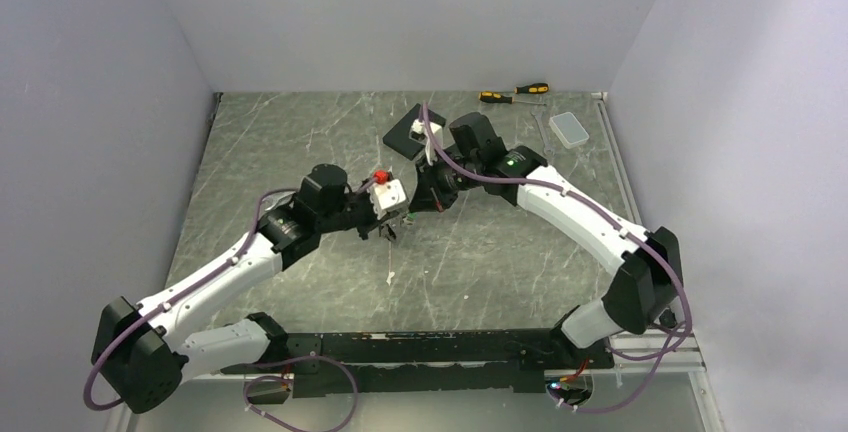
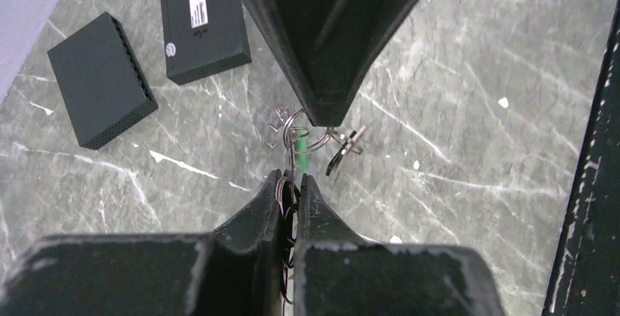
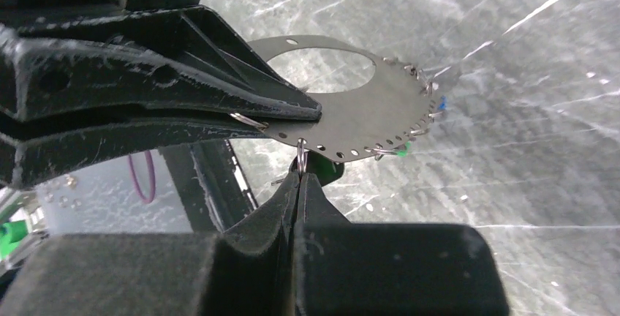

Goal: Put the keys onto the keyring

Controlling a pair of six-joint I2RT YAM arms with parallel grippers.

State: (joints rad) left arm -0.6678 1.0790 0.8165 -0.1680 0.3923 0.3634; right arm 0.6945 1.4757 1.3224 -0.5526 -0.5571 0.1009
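Pressed together, the jaws of the left gripper (image 3: 313, 113) clamp one edge of the keyring (image 3: 380, 120), which shows in the right wrist view as a thin, flat, grey metal ring with a large round opening and a row of small holes along its rim. The right gripper (image 3: 298, 177) comes from the opposite side, and its jaws are shut too, pinching a small wire loop (image 3: 300, 149) that hangs from one of those rim holes. On the rim away from both grippers hang a green-headed key (image 3: 401, 151) and a blue-headed key (image 3: 441, 102), along with a few more wire loops too small to make out. The keyring is held in the air, roughly upright, above the middle of the grey marbled desk (image 1: 300, 152), between the two arms. In the left wrist view it appears edge-on, with the green head just beyond the fingertips. Farther out on the desk lie two flat black boxes (image 2: 102, 82) (image 2: 205, 23). Near the far edge are yellow-and-black screwdrivers (image 1: 530, 89) and a small clear plastic box (image 1: 571, 129).
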